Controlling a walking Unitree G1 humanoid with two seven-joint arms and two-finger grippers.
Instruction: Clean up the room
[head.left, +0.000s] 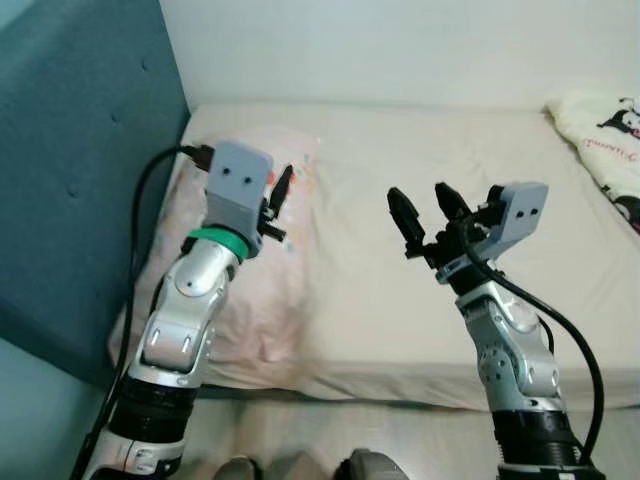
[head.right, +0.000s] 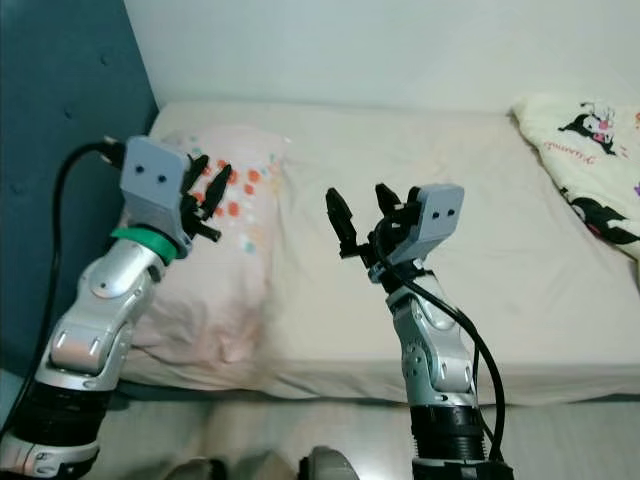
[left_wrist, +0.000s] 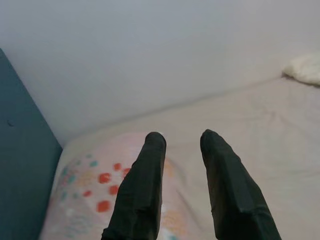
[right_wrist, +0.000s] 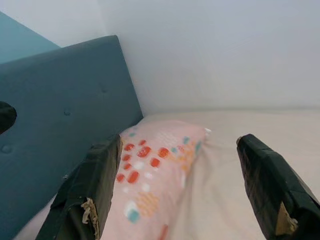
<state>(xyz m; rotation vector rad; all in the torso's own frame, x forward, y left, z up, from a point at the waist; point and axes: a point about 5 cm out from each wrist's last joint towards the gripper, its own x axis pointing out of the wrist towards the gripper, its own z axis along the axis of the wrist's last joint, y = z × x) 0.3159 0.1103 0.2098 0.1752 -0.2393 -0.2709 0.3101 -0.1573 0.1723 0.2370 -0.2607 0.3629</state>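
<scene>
1. My left tool (head.right: 205, 190) is raised over the pillow (head.right: 225, 250) at the bed's (head.left: 420, 300) left end, fingers a narrow gap apart, holding nothing.
2. My right tool (head.left: 425, 215) is raised over the middle of the bed, fingers spread wide and empty, touching nothing.
3. The pillow, pink with red and teal spots, lies against the blue headboard (right_wrist: 55, 100).
4. A cartoon-print blanket (head.right: 585, 150) is bunched at the far right of the bed.
</scene>
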